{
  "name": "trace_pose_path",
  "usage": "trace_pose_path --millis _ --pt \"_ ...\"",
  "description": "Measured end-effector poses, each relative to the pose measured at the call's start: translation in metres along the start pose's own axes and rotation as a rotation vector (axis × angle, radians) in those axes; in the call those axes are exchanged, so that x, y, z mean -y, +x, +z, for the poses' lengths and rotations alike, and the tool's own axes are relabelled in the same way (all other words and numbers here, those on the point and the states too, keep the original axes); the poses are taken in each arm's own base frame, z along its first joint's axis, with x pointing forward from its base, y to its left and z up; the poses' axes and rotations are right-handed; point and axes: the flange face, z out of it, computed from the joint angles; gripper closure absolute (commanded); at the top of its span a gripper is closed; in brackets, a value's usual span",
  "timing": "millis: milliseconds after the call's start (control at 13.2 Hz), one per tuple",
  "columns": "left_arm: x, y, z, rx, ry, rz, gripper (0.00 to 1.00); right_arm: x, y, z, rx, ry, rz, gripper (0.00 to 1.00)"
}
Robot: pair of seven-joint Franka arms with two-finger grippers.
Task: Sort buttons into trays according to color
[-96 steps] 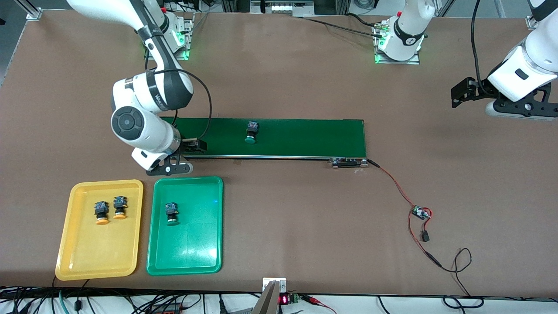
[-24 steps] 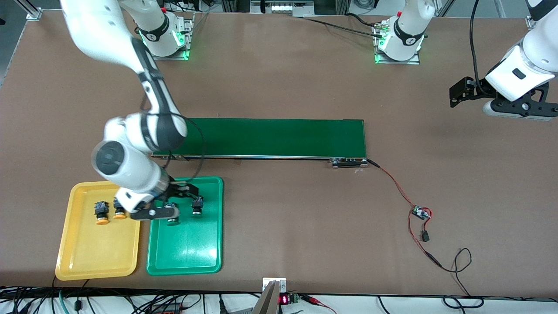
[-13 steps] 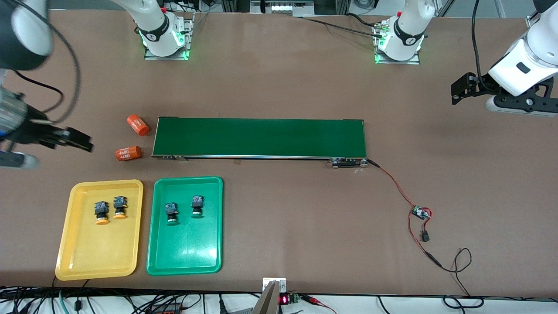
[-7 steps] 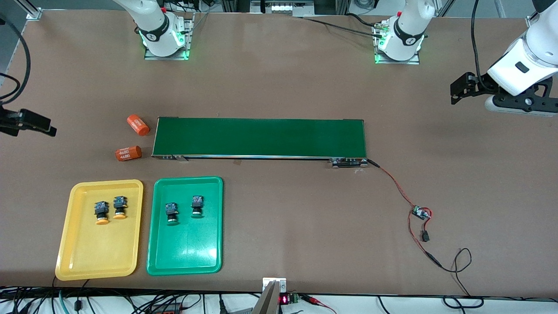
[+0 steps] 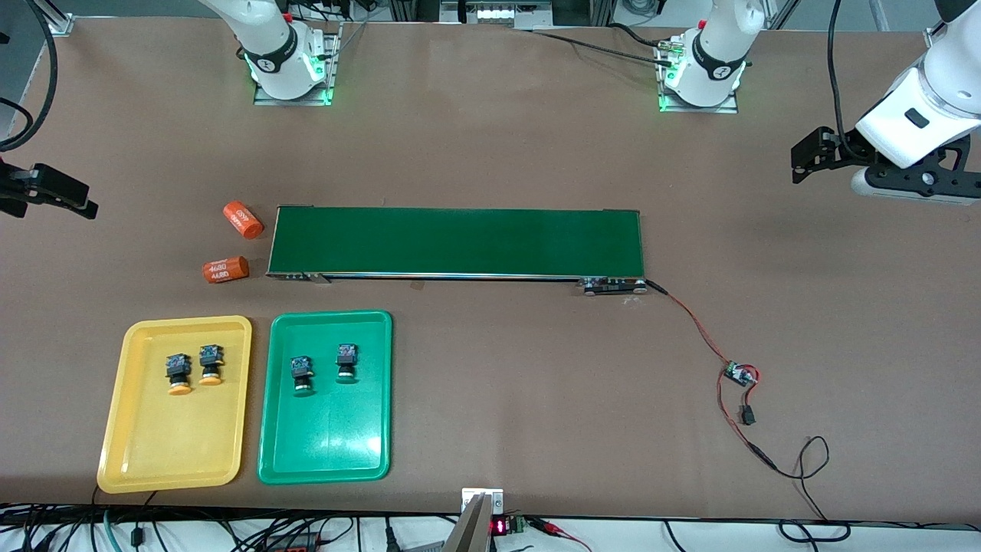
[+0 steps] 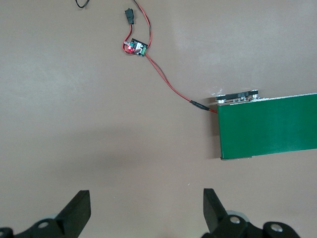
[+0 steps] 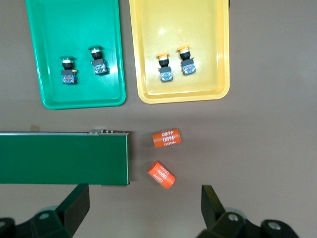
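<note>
Sitting sorted — buttons (image 5: 190,371), dark-bodied, in matching trays (image 5: 130,460) — left gripper (image 6: 146,210) and right gripper (image 7: 144,207) gaping, empty.

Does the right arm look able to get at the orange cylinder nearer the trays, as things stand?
Probably yes. The right gripper hangs open at its end of the table, and the orange cylinder lies bare beside the conveyor belt with nothing over it.

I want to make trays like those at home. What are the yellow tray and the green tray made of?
Both look like moulded plastic. The green tray is glossy: a bright spot of light shines on its floor. The yellow tray has the same rounded corners and raised rim, with a duller sheen. Painted metal can't be ruled out.
</note>
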Motion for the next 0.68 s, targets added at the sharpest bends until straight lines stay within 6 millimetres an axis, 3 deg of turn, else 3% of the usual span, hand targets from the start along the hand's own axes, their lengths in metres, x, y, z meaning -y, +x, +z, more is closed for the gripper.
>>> trace_pose_path --millis 304,684 --pt "0.000 0.000 0.000 0.000 0.000 0.000 0.00 -0.003 -0.021 0.006 0.022 0.013 -0.001 0.00" --pt "0.000 0.000 0.000 0.000 0.000 0.000 0.00 -0.005 -0.038 -0.002 0.013 0.025 -0.001 0.00"
